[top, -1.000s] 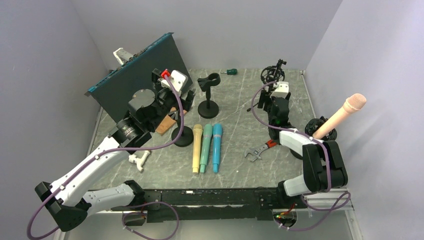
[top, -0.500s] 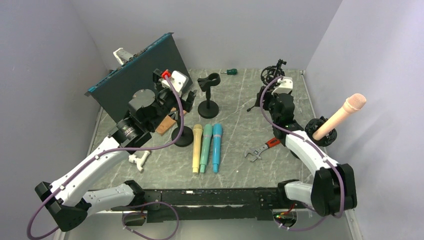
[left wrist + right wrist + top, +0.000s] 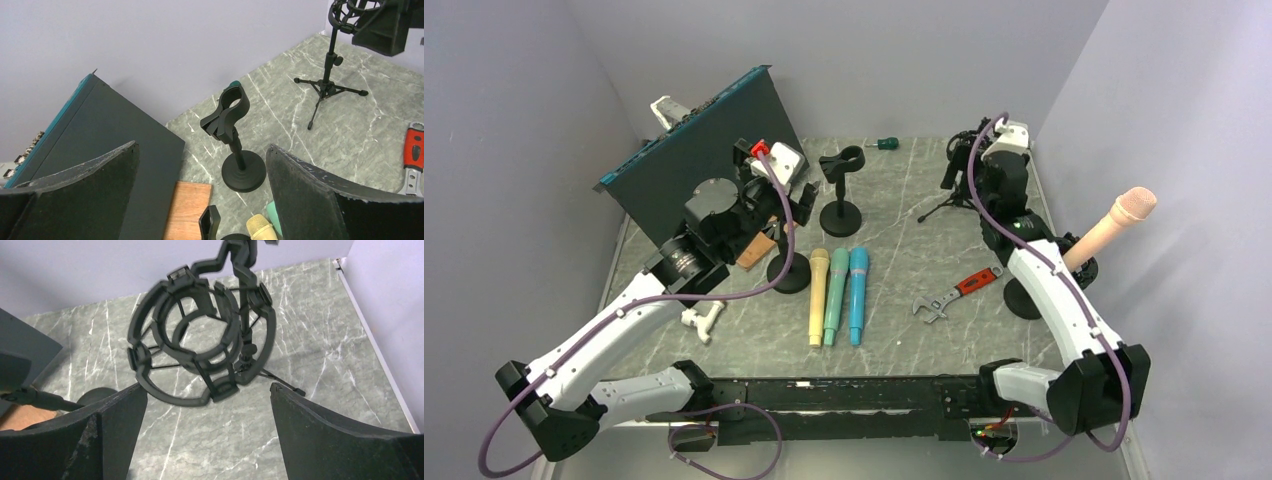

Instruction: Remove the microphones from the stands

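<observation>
A pink microphone (image 3: pixel 1112 226) sits tilted in a black stand (image 3: pixel 1084 266) at the right edge of the table, head up by the right wall. My right gripper (image 3: pixel 962 160) is open and empty, raised at the far right, well behind that microphone. In the right wrist view its jaws (image 3: pixel 209 390) stand wide, with the black shock mount (image 3: pixel 200 355) on its tripod just ahead. My left gripper (image 3: pixel 792 203) is open and empty at centre left. In the left wrist view (image 3: pixel 202 146) it faces an empty clip stand (image 3: pixel 235 140).
Yellow (image 3: pixel 817 297), green (image 3: pixel 836 297) and blue (image 3: pixel 857 295) microphones lie side by side at the centre. Two empty round bases (image 3: pixel 789 272) (image 3: pixel 1024 298), a red-handled wrench (image 3: pixel 954 293), a wood block (image 3: pixel 754 250), a leaning dark panel (image 3: pixel 699 155) and a screwdriver (image 3: pixel 884 144) share the table.
My right arm has risen and swung away from the wrench toward the far right corner, up to the shock mount tripod. The left arm has barely moved.
</observation>
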`<state>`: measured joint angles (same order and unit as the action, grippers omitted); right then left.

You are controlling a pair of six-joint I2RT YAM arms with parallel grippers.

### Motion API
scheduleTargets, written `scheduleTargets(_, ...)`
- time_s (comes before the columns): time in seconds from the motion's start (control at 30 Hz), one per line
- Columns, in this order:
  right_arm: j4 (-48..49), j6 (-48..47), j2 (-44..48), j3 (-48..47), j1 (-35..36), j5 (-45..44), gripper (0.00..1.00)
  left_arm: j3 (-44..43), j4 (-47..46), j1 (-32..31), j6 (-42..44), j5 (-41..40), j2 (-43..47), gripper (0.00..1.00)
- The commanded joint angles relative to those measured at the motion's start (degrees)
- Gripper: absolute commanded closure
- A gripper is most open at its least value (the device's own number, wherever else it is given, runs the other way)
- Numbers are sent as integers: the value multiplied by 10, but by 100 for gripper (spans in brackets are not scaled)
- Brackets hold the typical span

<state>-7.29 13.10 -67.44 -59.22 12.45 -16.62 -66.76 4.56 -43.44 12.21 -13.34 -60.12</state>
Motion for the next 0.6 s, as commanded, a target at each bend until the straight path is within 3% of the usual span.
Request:
scheduleTargets(0.0, -53, -14, -34, -66, -1, -10, 5, -10, -10, -6, -4, -3, -10, 1)
scheduleTargets(0.27, -88, -26, -101, -158, -1, -52, 7, -10, -9, -7, -2, -2, -15, 1)
scheduleTargets(0.4, -81, -45, -120, -176, -1, -21, 0, -11, -9, -7, -1, -3, -12, 1)
scheduleTargets(0.57, -93, -70, -144, -208, -1, -9, 0, -12, -8, -8, -3, 0, -10, 1)
